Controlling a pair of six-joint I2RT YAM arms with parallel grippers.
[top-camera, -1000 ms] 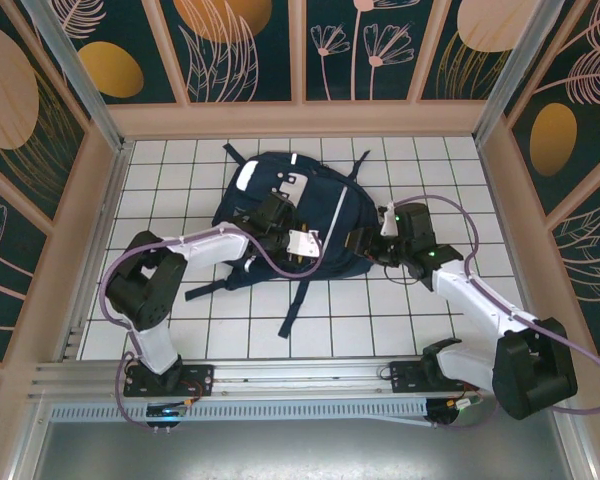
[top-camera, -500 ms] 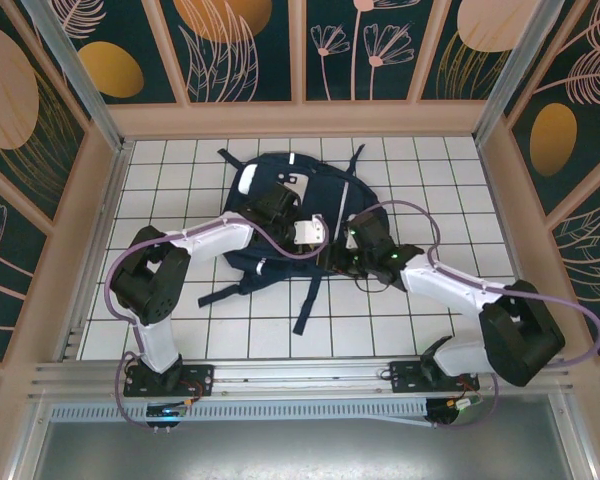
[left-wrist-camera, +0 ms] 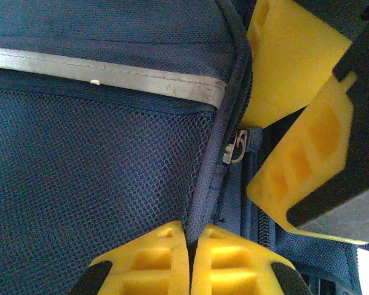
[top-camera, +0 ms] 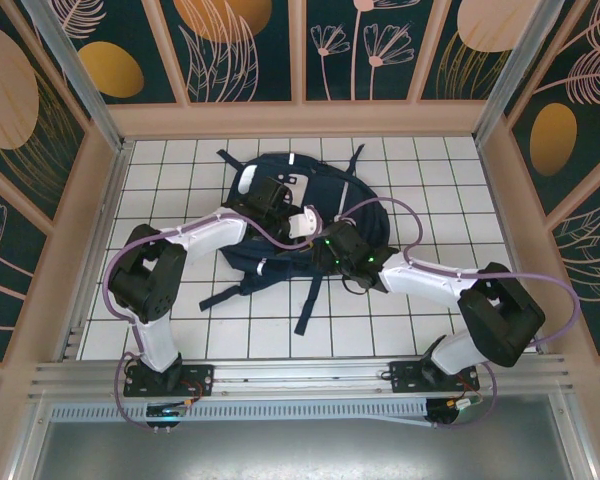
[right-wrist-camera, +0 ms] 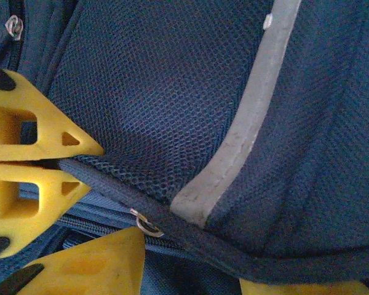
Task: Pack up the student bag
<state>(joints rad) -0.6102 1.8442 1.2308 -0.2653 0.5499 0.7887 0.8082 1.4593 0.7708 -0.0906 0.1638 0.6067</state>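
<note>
"While both arms lean in over it, how many bags do you count?"

"One student bag (top-camera: 315,180), navy woven fabric, lying flat on the white gridded table (top-camera: 440,170). More bare tiles show on the bag's near side than beyond it. Two dark straps (top-camera: 308,305) trail off the bag's near edge."

"And the grippers?"

"Two, both over the middle of the bag, with four yellow plastic fingers in all, each moulded with hollow pockets. The left gripper (left-wrist-camera: 189,239) is pinched fully together on the bag's corded seam, at the edge of the mesh pocket. The right gripper (left-wrist-camera: 249,153) stands partly open, both fingers on the same side of the bag's zip track. I cannot tell whether its pads press the cloth."

"Any hardware on the bag?"

"Seen from the right wrist, two small metal zip pulls (right-wrist-camera: 146,222), both ring-shaped. One hangs from the bag's seam just beside the clamped fingers; the other sits well apart from it, further along the zips."

"Textures?"

"One grey reflective stripe (left-wrist-camera: 104,74), flat, stitched along its edges and a little scuffed, runs across the bag. On one side of it lies a honeycomb mesh panel (left-wrist-camera: 92,184), open-celled and soft-looking; on the other, a tighter, smoother weave. The seam itself is a rounded cord of navy binding."
</note>
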